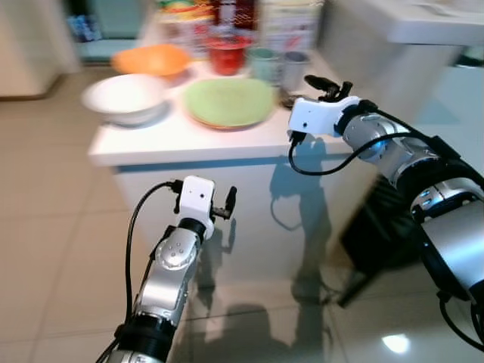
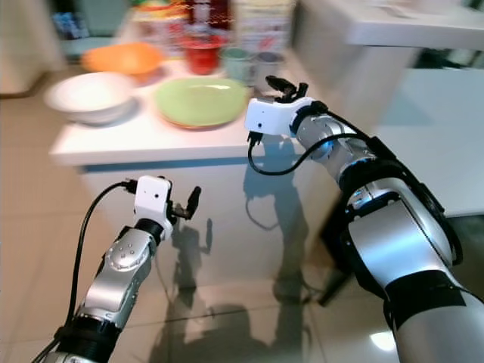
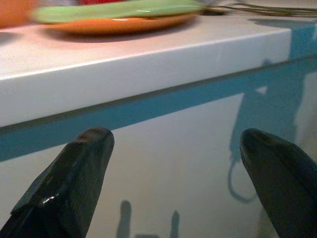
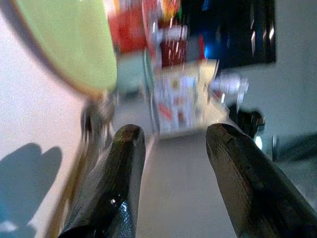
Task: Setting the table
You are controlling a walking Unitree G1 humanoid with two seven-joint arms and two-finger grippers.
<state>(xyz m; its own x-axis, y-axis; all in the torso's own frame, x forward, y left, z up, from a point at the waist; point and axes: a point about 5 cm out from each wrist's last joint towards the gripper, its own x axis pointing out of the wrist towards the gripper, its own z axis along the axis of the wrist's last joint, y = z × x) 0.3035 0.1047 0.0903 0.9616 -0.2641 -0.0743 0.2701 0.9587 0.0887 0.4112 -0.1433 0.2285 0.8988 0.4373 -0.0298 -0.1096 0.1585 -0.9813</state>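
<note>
A white counter [image 1: 174, 140] carries a green plate [image 1: 229, 102] stacked on an orange plate, a white bowl [image 1: 125, 97] and an orange bowl [image 1: 151, 59]. Behind them stand a red cup [image 1: 227, 54] and two pale cups [image 1: 265, 64]. Blurred metal cutlery [image 4: 91, 124] lies just right of the plate. My right gripper [image 1: 331, 87] hovers open over the counter's right end, beside the plate and cutlery, holding nothing. Lower down, my left gripper [image 1: 225, 206] is open and empty in front of the counter's side panel, below the edge [image 3: 148, 54].
Colourful boxes [image 1: 283, 23] stand blurred at the counter's back. A second white worktop [image 1: 423, 23] lies to the far right, with a dark piece of furniture [image 1: 378, 227] below my right arm. Glossy tiled floor [image 1: 53, 227] spreads to the left and front.
</note>
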